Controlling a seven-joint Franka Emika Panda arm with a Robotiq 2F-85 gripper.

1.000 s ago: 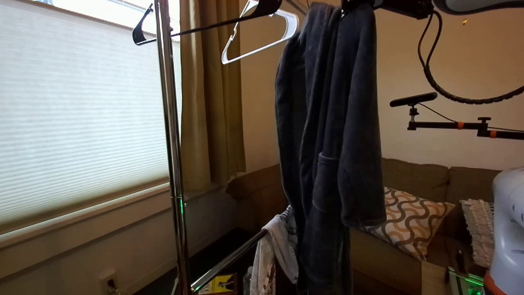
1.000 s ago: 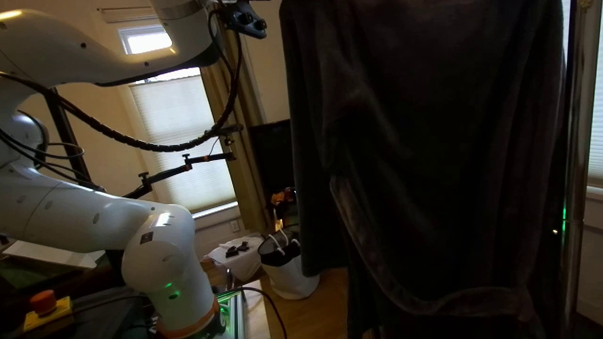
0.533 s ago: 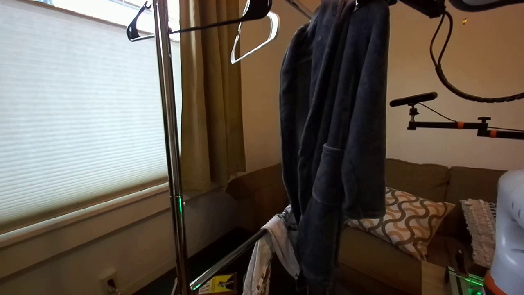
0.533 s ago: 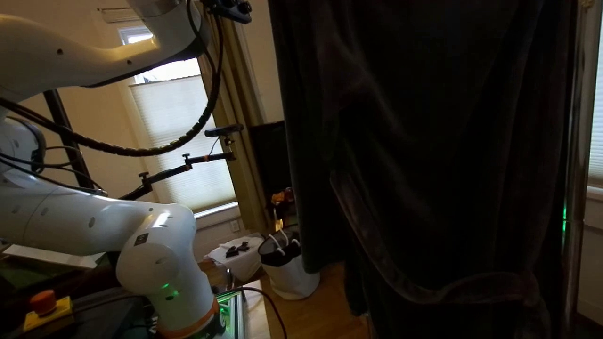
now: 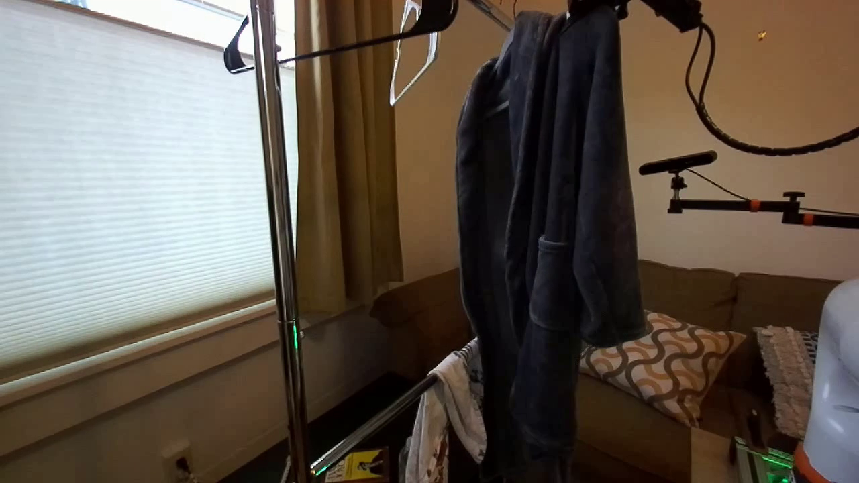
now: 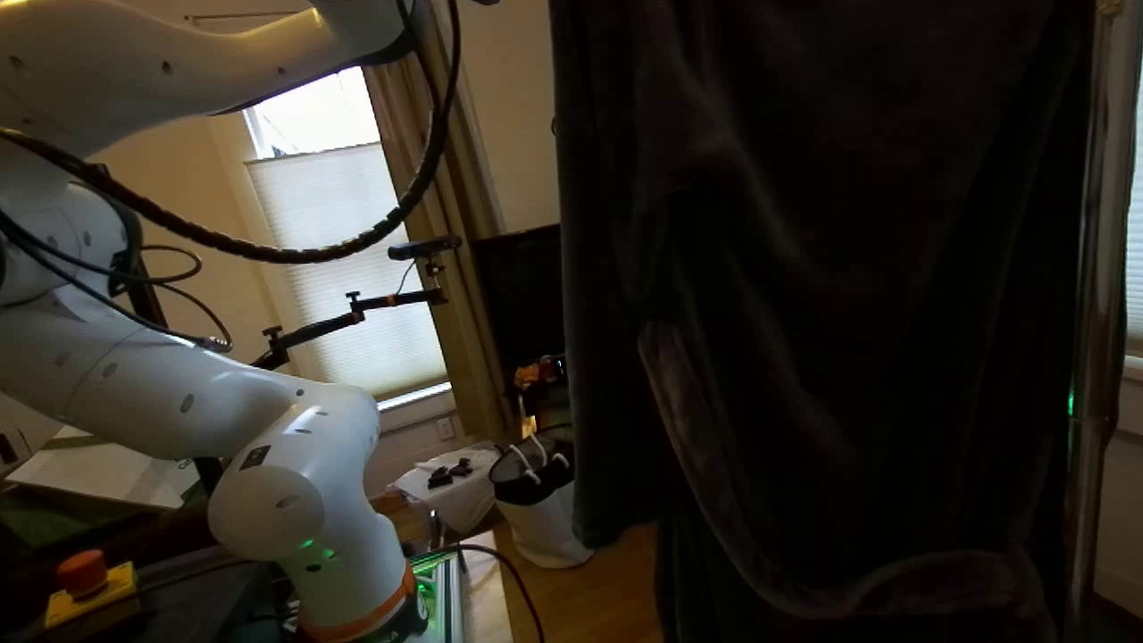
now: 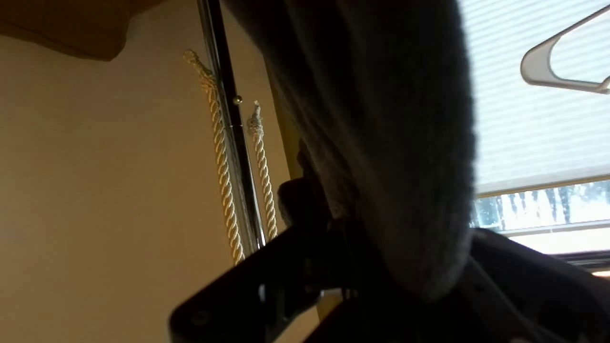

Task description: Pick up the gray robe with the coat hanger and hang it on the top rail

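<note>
While the gripper [image 5: 585, 5] has hold of the gray robe [image 5: 547, 228] by the cloth nr 1 shoulder, the garment hangs limp & straight down beneath it, shown in both exterior views. The jaws look closed in on fabric, but in the wrist view dark folds hide the tips, so can't tell the exact gap. Only a short bit of the top rail [image 5: 493, 13] shows in an exterior view, immed. upper L of the robe's collar; can't tell if they touch.

In that view, L of the robe: 2 hangers, a black hanger [image 5: 439, 15] & a white hanger [image 5: 431, 54], both apart from it. Well L of the robe stands a rack upright [image 5: 280, 201]; the lower crossbar [image 5: 376, 424] runs from it toward the robe's lower half, w/ a whitish cloth [image 5: 463, 416] draped over, its R edge behind the robe. Behind & R of the robe: a sofa [image 5: 691, 295] w/ a patterned cushion [image 5: 664, 369].

Containers: in an exterior view, a white bag [image 6: 540, 536] w/ dark mesh top & pale rope handles sits on the floor L of the robe, partly hidden by its sleeve; contents too dark to tell. Farther L of the robe, a low white-draped stand [image 6: 469, 506] bears some small black pcs [image 6: 438, 478].
</note>
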